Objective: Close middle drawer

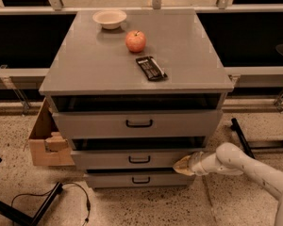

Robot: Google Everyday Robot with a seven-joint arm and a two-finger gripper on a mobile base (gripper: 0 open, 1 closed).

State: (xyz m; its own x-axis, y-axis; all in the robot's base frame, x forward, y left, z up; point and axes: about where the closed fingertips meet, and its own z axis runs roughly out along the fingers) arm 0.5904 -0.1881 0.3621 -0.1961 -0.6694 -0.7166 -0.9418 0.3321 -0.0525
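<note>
Currently the grey, flat-fronted middle drawer (108, 158) with its black loop handle stands part-open. The tan-tipped gripper (184, 165), fingers part open and empty, meets its front's right end; the grey cabinet (132, 74) lies straight behind.

The tan-tipped gripper (183, 165), below the front-right corner of the grey table (85, 65), trails a white arm (254, 171) cut off at the picture's edge. The dark inside of the grey middle drawer (108, 159) is unreadable.

Smooth plastic end effector (180, 165) at right end of matt middle drawer (104, 159).
</note>
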